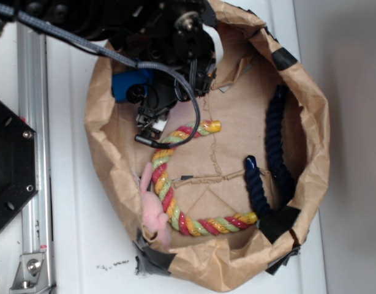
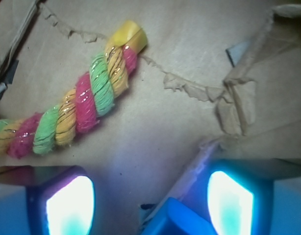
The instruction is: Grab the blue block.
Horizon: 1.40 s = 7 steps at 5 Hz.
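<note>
A white table holds a brown paper bag rolled down into a shallow bowl. Inside lie a multicoloured rope, a navy rope and a pink toy. The gripper hangs low over the bag floor, fingers spread wide. The blue block sits between them at the wrist view's bottom edge, near the bag's wall.
</note>
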### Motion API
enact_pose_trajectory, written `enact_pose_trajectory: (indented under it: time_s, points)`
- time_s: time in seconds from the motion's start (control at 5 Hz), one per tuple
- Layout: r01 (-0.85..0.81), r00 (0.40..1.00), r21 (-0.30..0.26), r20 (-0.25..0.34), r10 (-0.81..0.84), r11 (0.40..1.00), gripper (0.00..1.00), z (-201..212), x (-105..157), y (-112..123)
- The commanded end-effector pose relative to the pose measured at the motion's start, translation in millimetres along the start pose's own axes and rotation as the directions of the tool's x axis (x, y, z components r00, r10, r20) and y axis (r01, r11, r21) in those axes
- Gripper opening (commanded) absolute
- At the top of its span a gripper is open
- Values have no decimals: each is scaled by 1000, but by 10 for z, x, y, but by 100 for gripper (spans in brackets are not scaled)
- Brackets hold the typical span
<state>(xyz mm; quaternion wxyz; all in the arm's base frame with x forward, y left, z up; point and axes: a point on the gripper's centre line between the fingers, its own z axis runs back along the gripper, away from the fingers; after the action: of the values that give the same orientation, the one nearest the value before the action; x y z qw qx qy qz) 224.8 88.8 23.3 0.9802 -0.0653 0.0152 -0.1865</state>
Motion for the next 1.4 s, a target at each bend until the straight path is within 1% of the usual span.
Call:
enact_pose_trajectory:
  time_s: [0.0, 0.2, 0.6, 0.8, 1.0, 1.2]
  points:
    - [-176, 984, -52, -30, 175, 983, 100, -96, -296, 105]
    - [-184, 983, -50, -36, 182, 982, 100, -40, -370, 45]
    - [-201, 979, -24, -44, 200, 979, 100, 56, -485, -47]
    - [-223, 974, -18, -39, 222, 975, 100, 156, -514, -104]
    - [-324, 946, -20, -19, 324, 946, 100, 159, -501, -192]
    - [-469, 883, 40, -9, 469, 883, 100, 136, -374, -357]
